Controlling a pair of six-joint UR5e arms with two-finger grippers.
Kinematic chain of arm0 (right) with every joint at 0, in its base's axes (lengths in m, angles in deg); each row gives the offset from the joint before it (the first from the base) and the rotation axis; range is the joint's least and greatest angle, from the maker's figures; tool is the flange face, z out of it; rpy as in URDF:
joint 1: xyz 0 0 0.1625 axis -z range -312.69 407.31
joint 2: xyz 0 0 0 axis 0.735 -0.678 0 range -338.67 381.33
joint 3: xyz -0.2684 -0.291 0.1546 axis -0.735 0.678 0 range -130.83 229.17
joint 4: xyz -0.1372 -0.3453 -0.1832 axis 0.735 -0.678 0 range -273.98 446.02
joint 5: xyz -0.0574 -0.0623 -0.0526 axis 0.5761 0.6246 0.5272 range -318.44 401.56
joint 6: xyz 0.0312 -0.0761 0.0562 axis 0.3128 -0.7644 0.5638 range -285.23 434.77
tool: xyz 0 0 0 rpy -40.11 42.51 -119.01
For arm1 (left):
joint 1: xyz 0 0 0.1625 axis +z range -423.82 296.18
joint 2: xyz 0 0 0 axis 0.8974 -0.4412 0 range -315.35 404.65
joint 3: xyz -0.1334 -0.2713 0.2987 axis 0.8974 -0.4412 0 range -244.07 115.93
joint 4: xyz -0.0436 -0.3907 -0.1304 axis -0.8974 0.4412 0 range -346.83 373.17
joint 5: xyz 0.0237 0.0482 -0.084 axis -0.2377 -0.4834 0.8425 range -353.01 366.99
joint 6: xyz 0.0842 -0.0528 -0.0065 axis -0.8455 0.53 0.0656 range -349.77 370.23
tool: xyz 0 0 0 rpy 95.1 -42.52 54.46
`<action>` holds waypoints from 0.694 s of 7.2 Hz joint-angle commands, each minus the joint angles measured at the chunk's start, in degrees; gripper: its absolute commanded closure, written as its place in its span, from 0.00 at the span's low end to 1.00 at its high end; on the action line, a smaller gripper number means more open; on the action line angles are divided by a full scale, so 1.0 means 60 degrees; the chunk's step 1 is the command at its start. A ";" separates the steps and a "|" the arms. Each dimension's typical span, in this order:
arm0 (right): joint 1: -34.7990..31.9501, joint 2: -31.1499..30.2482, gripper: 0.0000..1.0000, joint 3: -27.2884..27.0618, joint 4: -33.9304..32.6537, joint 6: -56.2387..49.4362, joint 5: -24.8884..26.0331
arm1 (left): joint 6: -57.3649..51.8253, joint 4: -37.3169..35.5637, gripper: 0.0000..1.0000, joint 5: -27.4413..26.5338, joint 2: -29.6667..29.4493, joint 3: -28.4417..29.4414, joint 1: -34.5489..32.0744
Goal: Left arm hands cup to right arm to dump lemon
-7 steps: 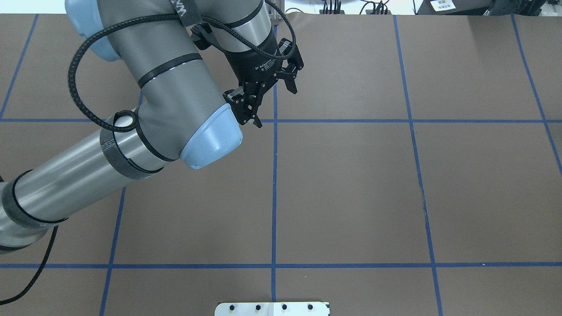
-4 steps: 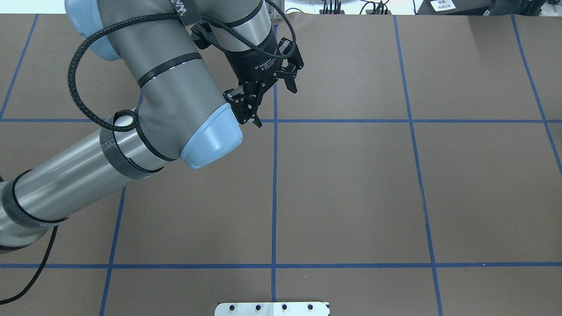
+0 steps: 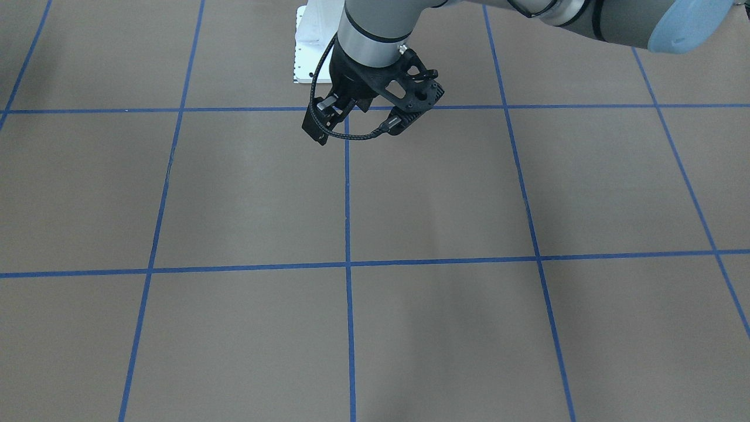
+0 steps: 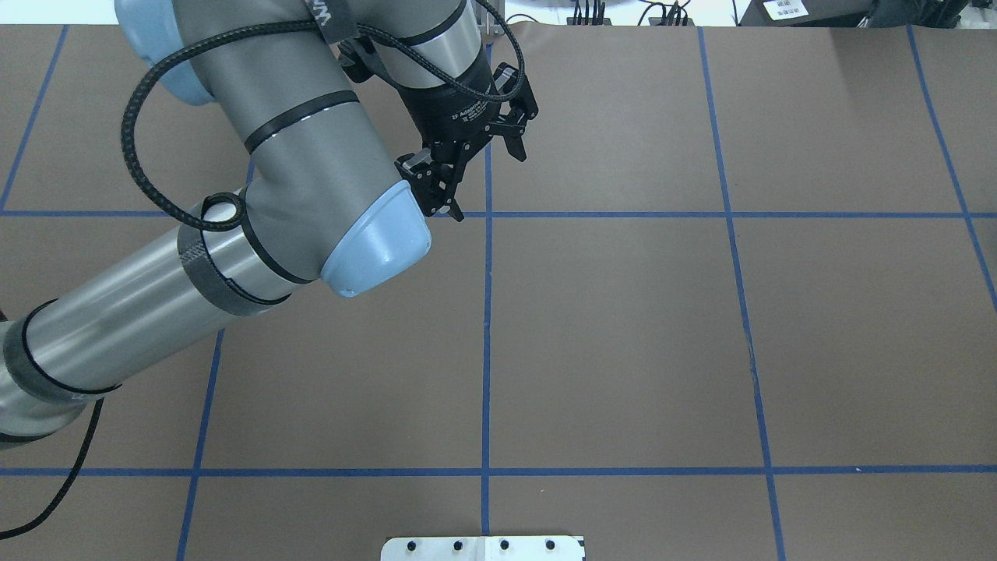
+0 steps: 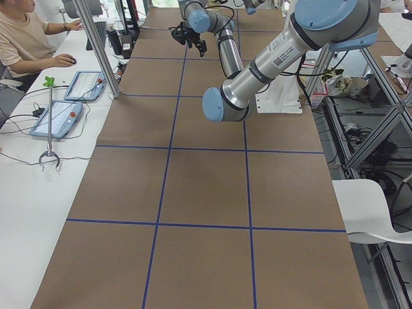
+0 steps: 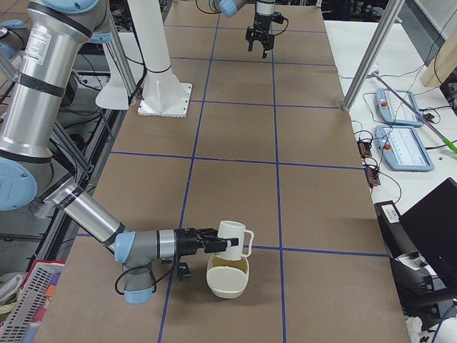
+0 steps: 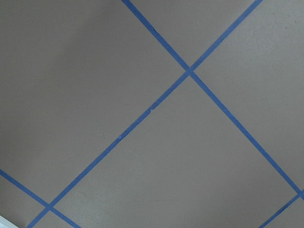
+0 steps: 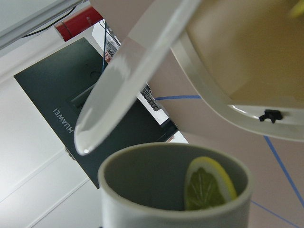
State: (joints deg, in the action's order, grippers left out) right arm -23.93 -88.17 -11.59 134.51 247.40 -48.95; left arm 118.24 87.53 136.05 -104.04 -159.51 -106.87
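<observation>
My left gripper point(image 4: 481, 181) is open and empty, hanging above the brown table near the far centre grid crossing; the exterior right view shows it far off point(image 6: 260, 41). The left wrist view shows only bare table and blue tape. In the exterior right view the white cup point(image 6: 233, 239) hangs at the tip of my right gripper point(image 6: 211, 243), just above a cream bowl point(image 6: 228, 280). I cannot tell there whether the fingers are shut. The right wrist view looks into the cup point(image 8: 142, 164), where the lemon point(image 8: 207, 188) lies against the inner wall, with the bowl point(image 8: 237, 61) close beyond it.
The white mounting plate point(image 4: 483, 548) sits at the table's near centre edge, seen at the far edge in the front-facing view point(image 3: 304, 58). An operator point(image 5: 26, 38) sits at a side desk with pendants point(image 5: 64, 116). A pink basket point(image 6: 32, 304) stands beside the right arm's base.
My left gripper has shifted slightly toward the far side of the table and stays open. Nothing else in the overhead view has moved.
</observation>
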 commanded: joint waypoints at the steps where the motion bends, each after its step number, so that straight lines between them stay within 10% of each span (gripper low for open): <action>1: -0.0154 -0.0089 1.00 -0.0038 0.0473 0.1063 -0.0177 | -0.0012 0.0000 0.00 -0.0064 -0.0004 -0.0001 0.0026; 5: -0.0139 0.0028 1.00 -0.0781 -0.0020 0.1040 -0.0558 | -0.0027 0.0000 0.00 -0.0299 -0.0018 0.0058 0.0056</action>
State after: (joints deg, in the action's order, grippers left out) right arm -24.84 -88.44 -13.35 136.57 254.50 -51.37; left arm 118.11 87.59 134.46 -104.17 -159.17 -106.50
